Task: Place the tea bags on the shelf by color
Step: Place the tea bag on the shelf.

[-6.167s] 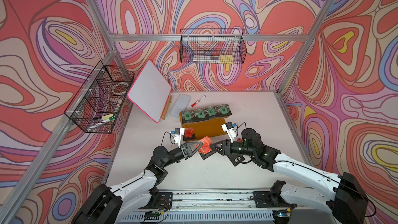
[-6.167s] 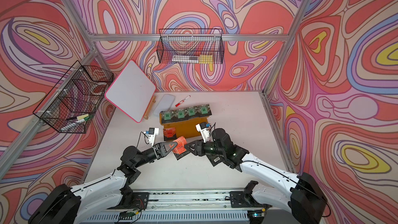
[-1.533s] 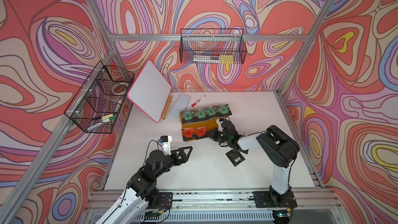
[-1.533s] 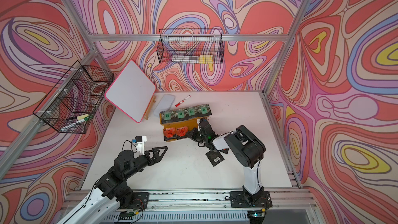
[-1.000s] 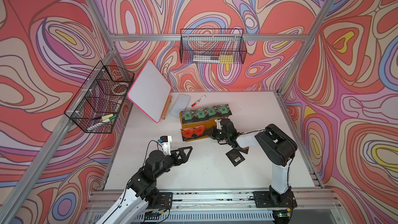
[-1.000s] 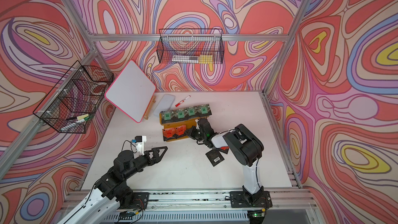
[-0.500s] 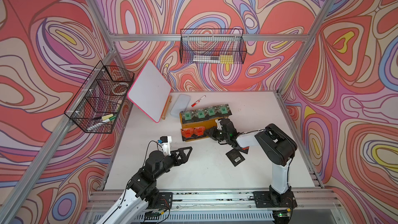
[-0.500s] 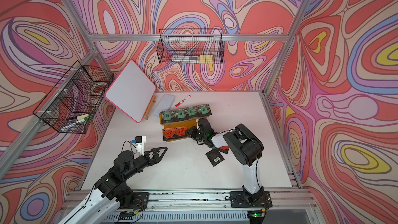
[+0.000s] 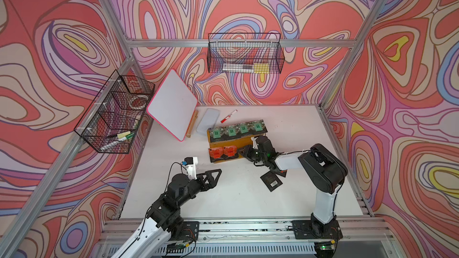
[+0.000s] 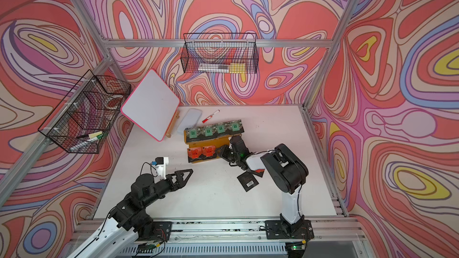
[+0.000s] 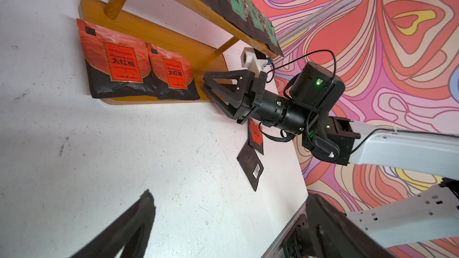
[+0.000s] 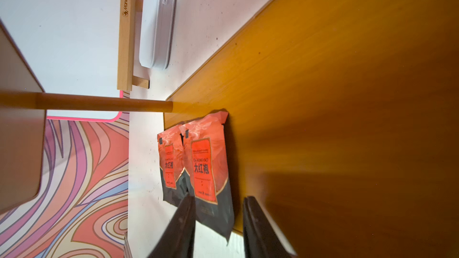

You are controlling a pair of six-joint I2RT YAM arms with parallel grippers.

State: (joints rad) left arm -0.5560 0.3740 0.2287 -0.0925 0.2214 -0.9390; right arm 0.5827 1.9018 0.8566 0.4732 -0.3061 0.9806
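Right gripper (image 9: 244, 153) lets go at the shelf (image 9: 238, 142)

Since a second ago its jaws have parted, seemingly empty beside two red bags (image 9: 223, 152) on the lower step; left gripper (image 9: 214, 173) idles wide at 7 o'clock; two bags (image 9: 272, 182) lie on the surface (image 9: 236, 199).

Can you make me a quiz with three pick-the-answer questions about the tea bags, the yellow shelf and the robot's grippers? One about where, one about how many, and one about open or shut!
1. Where are the green tea bags?
A) top step of the shelf
B) wire basket
C) table

2. How many orange-red tea bags lie on the lower step?
A) one
B) two
C) four

3. The left gripper is:
A) open and empty
B) shut on a tea bag
C) shut on a marker

Answers:
1 A, all four line the top board.
2 B, two sit side by side there.
3 A, its jaws stand wide apart with nothing between them.
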